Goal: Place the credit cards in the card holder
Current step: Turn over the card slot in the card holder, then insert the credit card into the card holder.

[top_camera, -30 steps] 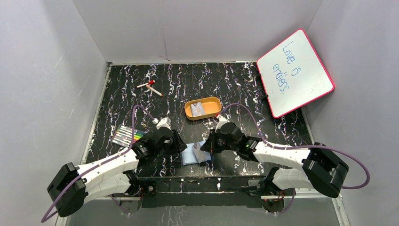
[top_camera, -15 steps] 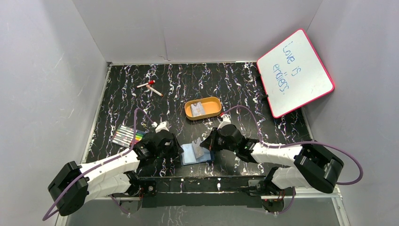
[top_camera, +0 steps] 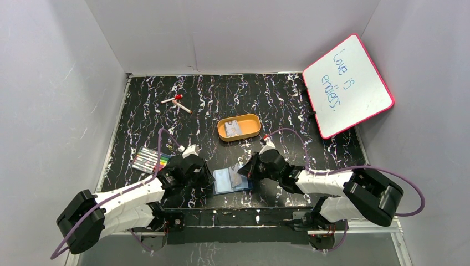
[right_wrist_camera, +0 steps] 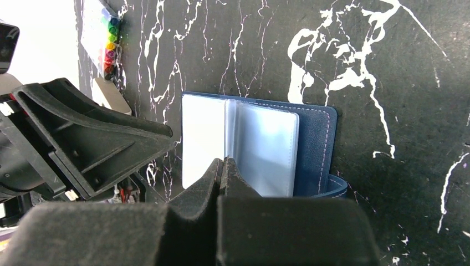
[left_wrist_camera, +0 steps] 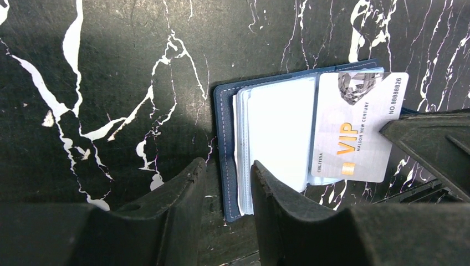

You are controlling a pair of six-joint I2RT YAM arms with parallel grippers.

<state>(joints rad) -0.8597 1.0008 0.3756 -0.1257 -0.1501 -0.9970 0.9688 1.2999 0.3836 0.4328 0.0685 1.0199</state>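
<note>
Wallet lies open on the table between both arms. Left gripper is partly open and holds nothing, its fingers straddling the wallet's left edge. Right gripper is pinched tight on a card held over the wallet's right half.

The right hand has its two fingers pressed together, tips over the open card holder on the black marbled surface. A thin line, perhaps a credit card seen edge-on, rises from the tips between a white page and a clear sleeve. The left hand points at the holder's left edge. Coloured markers lie beyond.
</note>
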